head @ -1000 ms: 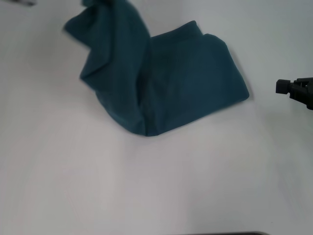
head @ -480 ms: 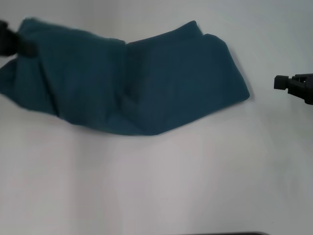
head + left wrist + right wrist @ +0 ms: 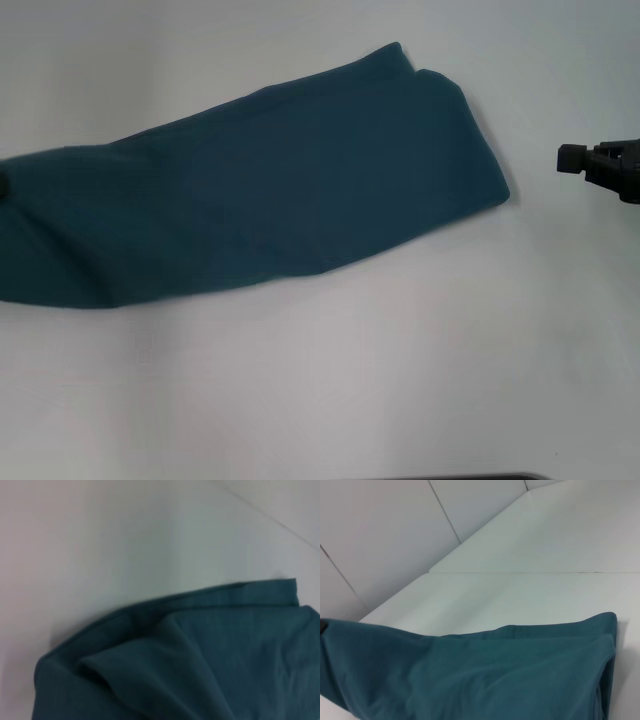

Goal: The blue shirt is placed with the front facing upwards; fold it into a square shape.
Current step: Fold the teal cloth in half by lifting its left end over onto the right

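Left gripper (image 3: 3,184) barely visible at far-left edge, touching the blue shirt (image 3: 270,185); grip state can't tell. Right gripper (image 3: 580,162) right of shirt, apart, state unclear. Shirt: soft matte knit, long folded band across white counter (image 3: 350,380). No lettering visible.

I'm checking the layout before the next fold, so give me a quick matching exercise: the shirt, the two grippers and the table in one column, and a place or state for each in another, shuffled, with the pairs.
Things:
1. blue shirt
2. right gripper
3. left gripper
4. table

Places or states:
A. barely showing at the head view's left edge, against the cloth
B. white surface under everything
C. spread in a long slanted band across the table
D. off the shirt's right end, apart from the cloth

Pairs: 1-C, 2-D, 3-A, 4-B
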`<state>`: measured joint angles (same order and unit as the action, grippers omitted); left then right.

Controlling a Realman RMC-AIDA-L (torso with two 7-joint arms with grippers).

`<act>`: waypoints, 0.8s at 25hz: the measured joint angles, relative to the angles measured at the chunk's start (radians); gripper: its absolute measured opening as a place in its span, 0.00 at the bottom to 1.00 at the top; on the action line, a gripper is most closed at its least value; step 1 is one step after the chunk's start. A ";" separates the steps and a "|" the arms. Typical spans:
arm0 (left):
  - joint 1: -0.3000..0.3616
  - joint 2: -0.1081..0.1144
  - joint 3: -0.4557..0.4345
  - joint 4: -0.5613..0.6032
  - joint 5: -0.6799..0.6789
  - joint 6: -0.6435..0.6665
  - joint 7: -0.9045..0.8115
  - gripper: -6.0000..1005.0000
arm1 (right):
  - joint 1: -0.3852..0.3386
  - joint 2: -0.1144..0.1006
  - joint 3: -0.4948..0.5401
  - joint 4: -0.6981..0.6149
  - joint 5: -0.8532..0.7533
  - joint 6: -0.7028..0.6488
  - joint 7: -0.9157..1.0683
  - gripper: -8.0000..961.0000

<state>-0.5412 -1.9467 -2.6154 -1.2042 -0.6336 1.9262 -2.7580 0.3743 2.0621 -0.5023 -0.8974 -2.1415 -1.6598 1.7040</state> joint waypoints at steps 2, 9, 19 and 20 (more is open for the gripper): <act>-0.003 0.000 0.002 0.009 0.000 -0.001 0.003 0.06 | 0.002 0.000 0.000 0.000 -0.002 0.000 0.000 0.02; -0.072 -0.021 0.012 -0.011 -0.041 0.012 0.006 0.06 | 0.004 0.001 -0.001 0.000 -0.028 0.000 0.000 0.02; -0.355 -0.074 0.183 0.156 -0.080 -0.105 -0.007 0.06 | 0.006 -0.001 -0.001 -0.001 -0.064 -0.002 -0.004 0.02; -0.385 -0.078 0.209 0.186 -0.078 -0.135 -0.009 0.06 | 0.006 -0.001 -0.001 -0.001 -0.065 -0.002 -0.006 0.02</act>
<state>-0.9262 -2.0247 -2.4069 -1.0184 -0.7119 1.7909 -2.7672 0.3804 2.0616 -0.5031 -0.8984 -2.2061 -1.6620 1.6979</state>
